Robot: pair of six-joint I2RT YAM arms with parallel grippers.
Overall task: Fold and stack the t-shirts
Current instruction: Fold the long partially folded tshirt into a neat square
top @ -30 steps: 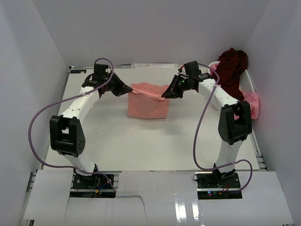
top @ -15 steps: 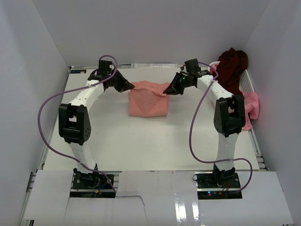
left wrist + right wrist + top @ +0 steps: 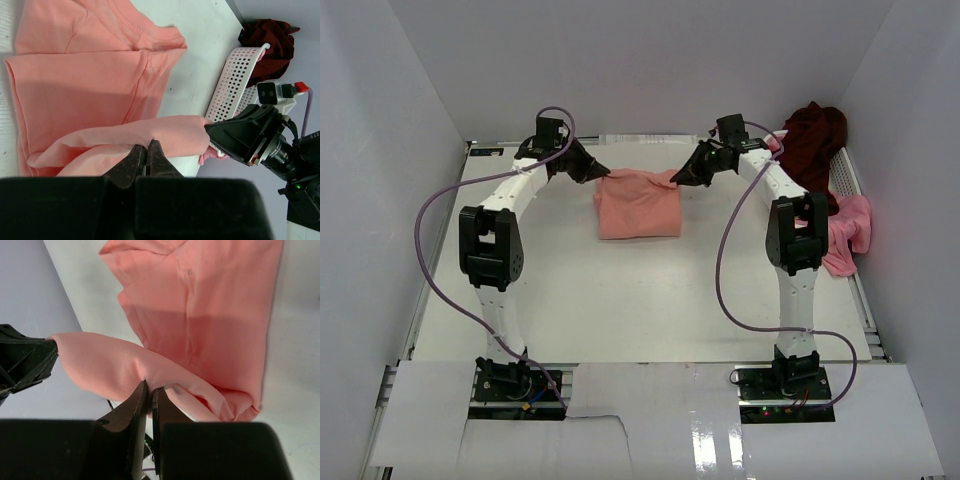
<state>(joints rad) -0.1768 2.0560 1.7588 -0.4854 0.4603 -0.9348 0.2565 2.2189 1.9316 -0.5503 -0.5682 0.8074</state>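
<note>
Tension's key here: shirt (image 3: 638, 205) edge is clamped at both corners by left fingers (image 3: 145, 159) and right fingers (image 3: 150, 396), so it should be kept taut, level, then laid flush.

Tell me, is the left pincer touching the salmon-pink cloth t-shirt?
Touching. The left wrist view shows the left pincer shut on a raised fold of the salmon-pink cloth t-shirt, with cloth pinched between its fingertips.

White table (image 3: 620, 300), salmon-pink t-shirt (image 3: 638, 212) lying mid-table, white basket (image 3: 846, 176) at right edge
</note>
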